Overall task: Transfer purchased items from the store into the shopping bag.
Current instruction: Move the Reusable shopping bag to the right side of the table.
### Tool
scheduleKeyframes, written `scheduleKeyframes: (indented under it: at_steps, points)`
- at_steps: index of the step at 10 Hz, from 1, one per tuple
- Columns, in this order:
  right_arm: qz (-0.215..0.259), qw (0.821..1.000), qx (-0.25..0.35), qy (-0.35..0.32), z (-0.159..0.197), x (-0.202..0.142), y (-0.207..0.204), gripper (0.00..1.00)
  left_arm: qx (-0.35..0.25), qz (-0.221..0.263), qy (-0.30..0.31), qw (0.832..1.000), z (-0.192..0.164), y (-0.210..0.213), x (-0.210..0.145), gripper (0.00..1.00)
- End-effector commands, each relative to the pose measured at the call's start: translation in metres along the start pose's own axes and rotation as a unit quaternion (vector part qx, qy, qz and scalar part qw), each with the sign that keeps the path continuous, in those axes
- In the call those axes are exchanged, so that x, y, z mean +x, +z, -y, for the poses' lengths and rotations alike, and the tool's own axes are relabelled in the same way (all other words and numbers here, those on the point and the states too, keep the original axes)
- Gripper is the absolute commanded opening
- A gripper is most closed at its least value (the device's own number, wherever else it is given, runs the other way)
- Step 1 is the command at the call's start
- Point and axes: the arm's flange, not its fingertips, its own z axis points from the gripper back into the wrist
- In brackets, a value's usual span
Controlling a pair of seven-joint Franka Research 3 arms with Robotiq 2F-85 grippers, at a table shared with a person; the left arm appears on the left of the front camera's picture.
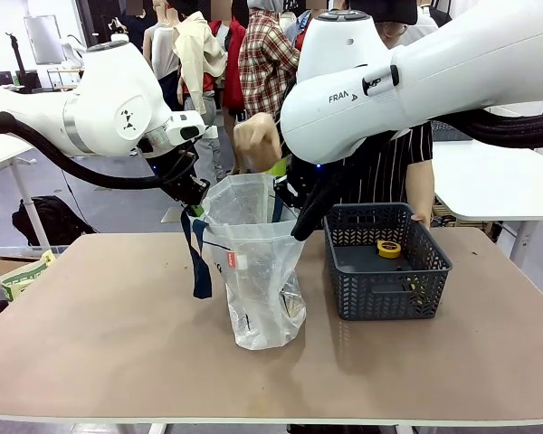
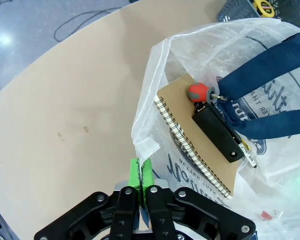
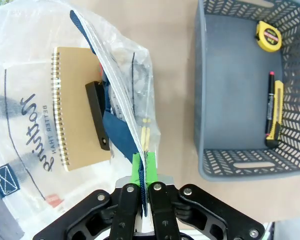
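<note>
The shopping bag [image 1: 258, 280] stands in the middle of the table, its mouth held wide. My left gripper [image 1: 195, 195] [image 2: 140, 165] is shut on the bag's left rim. My right gripper [image 1: 300, 226] [image 3: 141, 160] is shut on the right rim. Inside the bag lie a spiral notebook [image 2: 200, 145] [image 3: 77, 105], a black block [image 2: 217, 132] [image 3: 97, 114] and a red-handled tool [image 2: 199, 92]. The store basket [image 1: 434, 271] [image 3: 202, 90] stands right of the bag. It holds a yellow tape measure [image 1: 389, 248] [image 3: 268, 36], a yellow knife [image 3: 276, 112] and a thin pen [image 3: 269, 102]. A person's hand [image 1: 256, 142] hovers above the bag's mouth.
The bag's navy strap [image 1: 197, 262] [image 2: 260, 100] hangs down its left side. A cardboard box [image 1: 23, 271] sits off the table's left edge. Another white table [image 1: 498, 181] stands behind at the right. Bare tabletop [image 1: 100, 316] lies left of and in front of the bag.
</note>
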Motion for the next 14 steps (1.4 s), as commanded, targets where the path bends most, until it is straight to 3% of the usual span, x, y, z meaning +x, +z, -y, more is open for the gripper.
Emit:
scheduleKeyframes:
  at_steps: [1, 14]
  points:
    - [0.006, 1.000, 0.002, -0.006, 0.0026, -0.0020, 0.0001, 0.00, 0.001, 0.001, 0.001, 1.000, -0.0013, 0.0016, -0.0001, 0.00]
    - [0.006, 1.000, 0.002, -0.006, 0.0026, -0.0020, 0.0001, 0.00, 0.001, 0.001, 0.001, 1.000, -0.0013, 0.0016, -0.0001, 0.00]
